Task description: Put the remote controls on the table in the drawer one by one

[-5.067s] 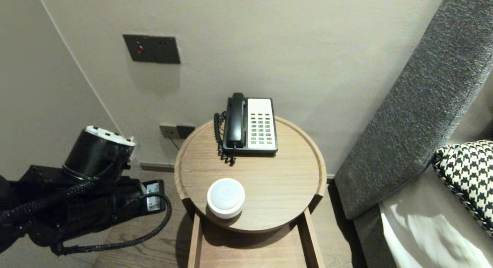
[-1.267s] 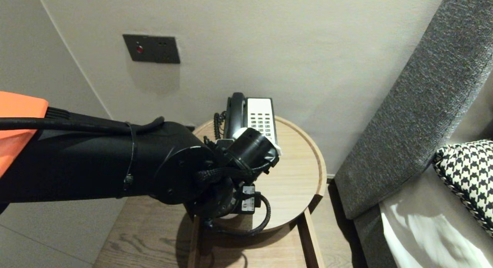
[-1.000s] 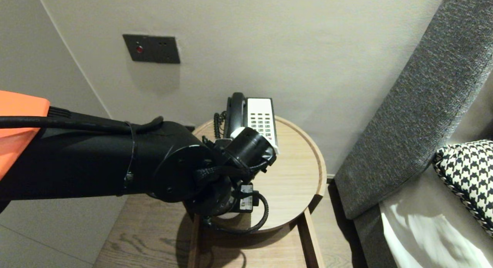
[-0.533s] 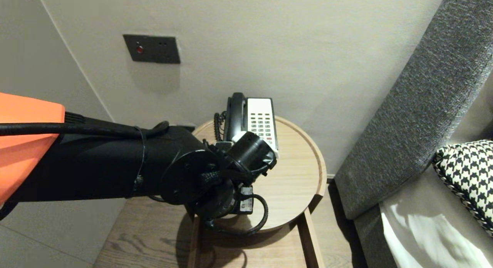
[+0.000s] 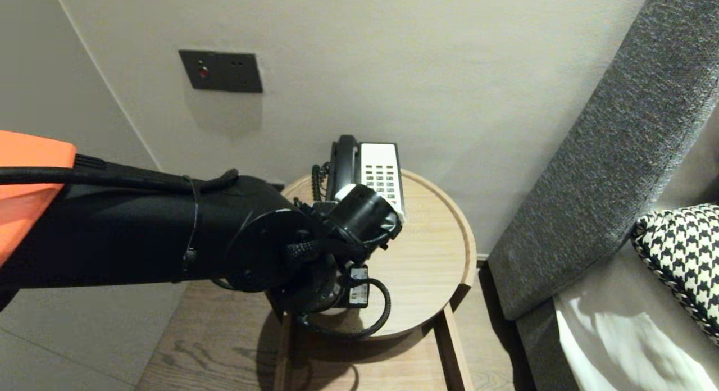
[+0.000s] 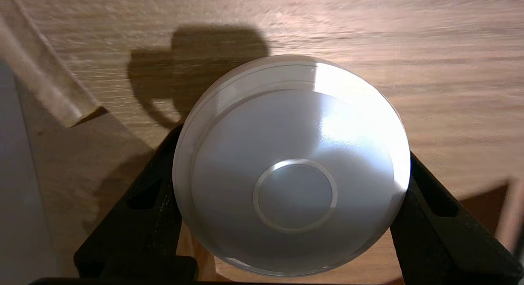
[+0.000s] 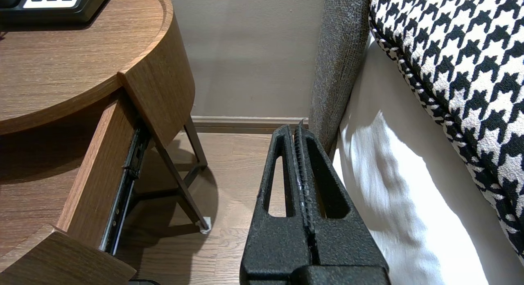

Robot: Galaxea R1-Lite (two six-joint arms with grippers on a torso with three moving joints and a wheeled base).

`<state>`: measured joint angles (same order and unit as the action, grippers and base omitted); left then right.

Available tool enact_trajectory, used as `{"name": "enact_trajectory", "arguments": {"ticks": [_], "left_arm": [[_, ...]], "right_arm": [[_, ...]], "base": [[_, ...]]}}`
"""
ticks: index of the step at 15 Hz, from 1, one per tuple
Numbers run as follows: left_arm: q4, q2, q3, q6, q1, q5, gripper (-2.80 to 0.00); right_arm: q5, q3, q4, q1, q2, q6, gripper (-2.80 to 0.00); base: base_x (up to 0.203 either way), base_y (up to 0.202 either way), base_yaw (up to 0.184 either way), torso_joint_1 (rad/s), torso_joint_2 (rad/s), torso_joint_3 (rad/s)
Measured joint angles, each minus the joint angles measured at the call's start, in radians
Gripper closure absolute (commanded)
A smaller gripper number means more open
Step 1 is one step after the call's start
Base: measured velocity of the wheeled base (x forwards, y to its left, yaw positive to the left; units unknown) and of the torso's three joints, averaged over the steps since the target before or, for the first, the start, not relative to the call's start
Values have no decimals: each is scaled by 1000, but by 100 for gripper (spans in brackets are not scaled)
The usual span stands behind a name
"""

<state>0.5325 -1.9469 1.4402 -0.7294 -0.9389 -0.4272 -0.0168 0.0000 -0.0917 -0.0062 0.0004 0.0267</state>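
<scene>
White round lamp [image 6: 291, 166] sits between the left jaws, which grip its sides.

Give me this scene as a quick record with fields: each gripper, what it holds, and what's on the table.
Left gripper: closed around white disc, fingers against its two sides
Disc location: near the front edge of the round wooden table
Right gripper: shut, empty, low between table and bed
Telephone: at the table's back, by the wall
Drawer: pulled open under the tabletop
</scene>
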Motion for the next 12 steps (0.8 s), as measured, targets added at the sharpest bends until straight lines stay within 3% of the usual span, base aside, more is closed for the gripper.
{"name": "enact_trajectory", "arguments": {"ticks": [3,7,12], "left_arm": [[30,50,-1,5,-18,36,0],[78,136,-38,3,-71,173,0],[67,176,-182,3,-171,180,0]], "right_arm": [[0,0,0,0,0,0,0],[0,0,0,0,0,0,0],[0,0,0,0,0,1,0]], "base": [[0,0,0,0,0,0],[0,0,0,0,0,0],[0,0,0,0,0,0]]}}
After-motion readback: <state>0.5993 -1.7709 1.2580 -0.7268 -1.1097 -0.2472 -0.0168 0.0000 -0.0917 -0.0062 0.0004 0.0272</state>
